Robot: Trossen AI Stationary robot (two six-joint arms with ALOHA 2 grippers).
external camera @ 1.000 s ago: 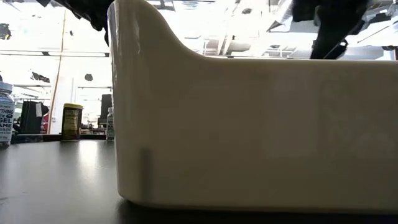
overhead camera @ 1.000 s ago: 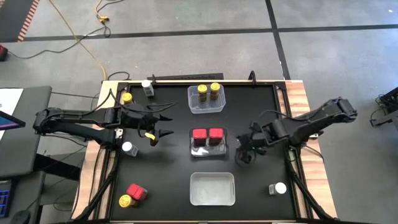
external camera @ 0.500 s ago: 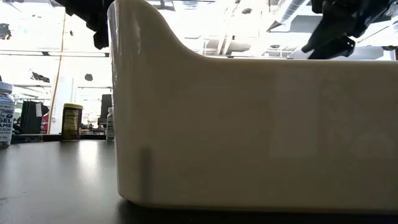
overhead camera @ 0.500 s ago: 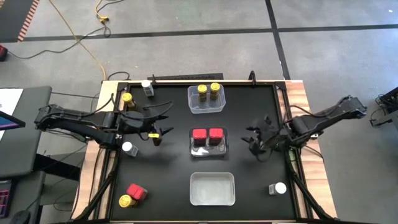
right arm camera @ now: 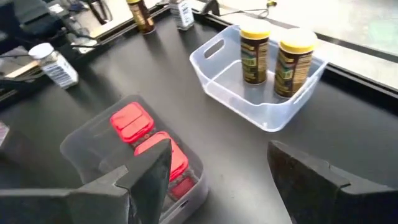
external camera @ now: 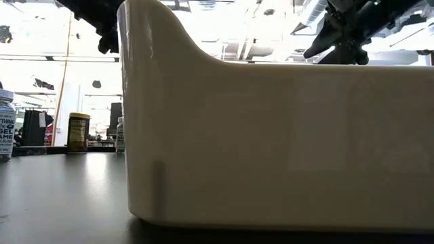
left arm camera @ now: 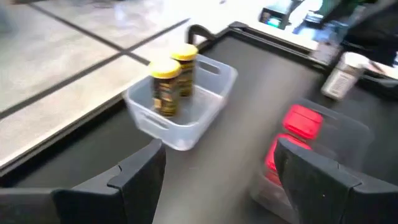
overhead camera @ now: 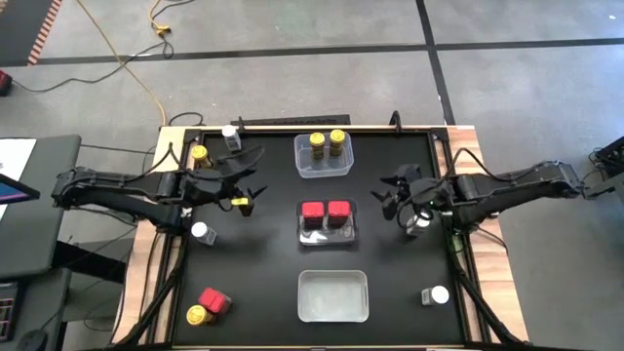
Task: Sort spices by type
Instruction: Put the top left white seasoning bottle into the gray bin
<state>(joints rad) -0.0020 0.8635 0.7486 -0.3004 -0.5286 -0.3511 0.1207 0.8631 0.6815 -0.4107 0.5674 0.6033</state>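
The left gripper [overhead camera: 246, 195] hung empty, fingers apart, beside a white-capped jar [overhead camera: 201, 232]. At centre, two red tins [overhead camera: 326, 212] sat in a clear tub [overhead camera: 327, 232] – yellow-capped jars [overhead camera: 327, 143] in another behind. The right gripper [overhead camera: 400, 200] hovered open, empty. A tub wall [external camera: 271, 135] blocked the low view.

From the low view we mostly get the wall of a white tub [external camera: 271, 142], which hides nearly the whole table behind it. A white-capped jar [external camera: 5, 125] is cut off by that picture's edge, label only partly readable.
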